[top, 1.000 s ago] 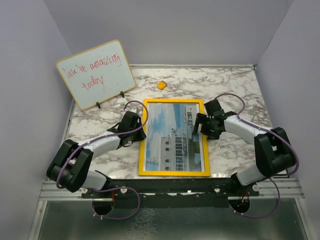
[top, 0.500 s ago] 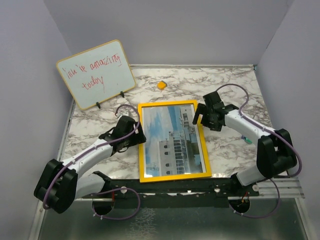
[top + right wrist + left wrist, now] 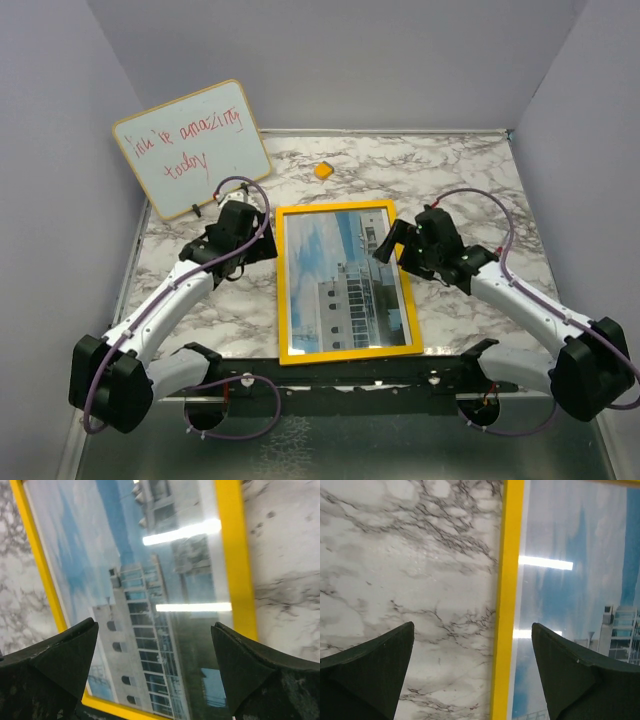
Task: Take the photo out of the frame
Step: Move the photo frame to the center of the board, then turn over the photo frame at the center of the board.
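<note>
Marble-patterned surface [image 3: 470, 180], boxed in by plain pale walls [image 3: 350, 60] on three sides, so nothing fancy. At the far-left corner a whiteboard [image 3: 190, 150] with red handwriting is propped up on little black feet, tilted back toward the wall.

Next along, the left arm [image 3: 170, 300] is stretched from the near edge toward the middle, with a purple cable [image 3: 222, 184] looped over its wrist. The left fingers [image 3: 367, 677] are spread wide with nothing gripped. In the wrist view one is seen over bare marble and the other over the photo [image 3: 570, 530], with the left yellow border of the frame [image 3: 507, 605] running between them. Whether the border is actually touched can't be told.

The frame is laid flat, picture side up, in the middle of the surface, turned slightly, its bottom border close to the near edge. The photo (white multi-storey building, blue sky, clouds) is sitting inside it, with strip-light reflections showing on the front. Past the frame's top border, toward the far edge, a small orange thing [image 3: 322, 170] is left on its own; what it is can't be made out.

On the right, the right arm [image 3: 530, 300] is reached in from the near-right corner. The right fingers [image 3: 50, 672] are also spread wide and empty, held above the frame's right border near its far-right corner.
</note>
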`<state>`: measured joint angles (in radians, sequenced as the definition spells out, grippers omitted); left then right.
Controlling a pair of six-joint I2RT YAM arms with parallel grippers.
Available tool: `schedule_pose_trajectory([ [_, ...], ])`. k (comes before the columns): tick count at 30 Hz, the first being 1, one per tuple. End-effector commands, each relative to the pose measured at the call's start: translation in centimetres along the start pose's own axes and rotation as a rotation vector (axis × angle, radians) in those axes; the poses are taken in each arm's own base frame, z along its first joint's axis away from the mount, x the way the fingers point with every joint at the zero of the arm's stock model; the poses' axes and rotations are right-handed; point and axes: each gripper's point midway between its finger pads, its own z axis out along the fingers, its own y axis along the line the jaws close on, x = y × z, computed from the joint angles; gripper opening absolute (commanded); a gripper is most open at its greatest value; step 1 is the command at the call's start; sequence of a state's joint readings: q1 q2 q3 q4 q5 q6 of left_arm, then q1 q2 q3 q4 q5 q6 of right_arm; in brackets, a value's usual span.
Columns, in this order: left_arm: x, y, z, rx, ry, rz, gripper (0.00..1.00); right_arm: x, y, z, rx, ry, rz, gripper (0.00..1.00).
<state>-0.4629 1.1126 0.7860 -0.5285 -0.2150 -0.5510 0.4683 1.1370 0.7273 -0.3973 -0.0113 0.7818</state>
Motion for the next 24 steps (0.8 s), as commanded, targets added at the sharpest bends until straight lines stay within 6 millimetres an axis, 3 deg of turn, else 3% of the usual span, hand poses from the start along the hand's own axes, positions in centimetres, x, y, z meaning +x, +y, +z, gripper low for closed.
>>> schedule_pose_trajectory([
  [1,-3.0,3.6,-1.4,-0.117,-0.049,0.042,0.99,1.6,3.9,0.1,-0.033,0.005,-0.028,0.98],
  [8,-3.5,7.3,0.3,-0.181,-0.042,-0.065,0.99,9.6,10.6,1.1,0.004,0.03,-0.173,0.95],
  [12,-4.5,9.7,0.2,-0.237,-0.096,-0.126,0.99,13.3,13.2,2.1,0.005,0.046,-0.225,0.88],
  [24,-5.9,12.0,-2.4,-0.326,-0.275,-0.205,0.99,19.1,16.6,4.8,0.046,0.094,-0.366,0.81],
])
